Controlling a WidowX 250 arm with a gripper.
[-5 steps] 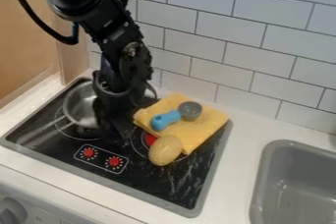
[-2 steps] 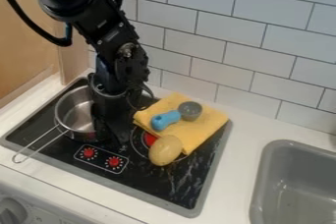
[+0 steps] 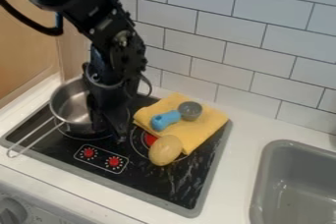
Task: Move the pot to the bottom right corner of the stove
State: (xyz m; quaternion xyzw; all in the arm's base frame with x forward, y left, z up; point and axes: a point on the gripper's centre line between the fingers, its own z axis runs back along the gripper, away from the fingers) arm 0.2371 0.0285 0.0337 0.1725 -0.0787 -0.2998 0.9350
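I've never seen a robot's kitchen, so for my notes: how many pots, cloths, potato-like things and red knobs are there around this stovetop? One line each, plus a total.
Pot: 1
Yellow cloth: 1
Potato-like thing: 1
Red knobs: 2
Total: 5

Arm (image 3: 96, 19): in from upper left, slanting down | wrist (image 3: 126, 53): bent | jaws: apparently pointing downward

I see a yellow cloth (image 3: 208, 125), a blue-handled grey cup (image 3: 190, 111) on it, a yellowish oval thing (image 3: 165, 151) touching its edge, a grey sink (image 3: 283, 143), white wall tiles (image 3: 259, 34)
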